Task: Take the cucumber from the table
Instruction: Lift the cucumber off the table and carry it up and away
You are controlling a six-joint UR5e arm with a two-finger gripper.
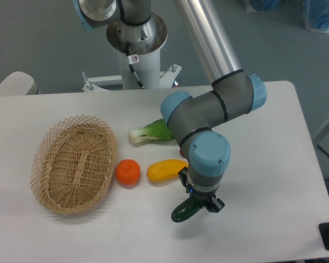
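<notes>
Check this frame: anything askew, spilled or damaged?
Nothing stands out. The gripper is shut on the cucumber, which sticks out at a slant. Basket, orange, yellow vegetable and bok choy lie intact on the table.

Oval woven wicker basket (74,163), pale tan, lying at the left with its open side up. Round orange fruit (128,172) just beside the basket's right rim. Glossy yellow elongated vegetable (165,170) right of the orange, near it but apart. Leafy green bok choy with a white stalk (149,132) behind both, stalk end pointing left.
</notes>
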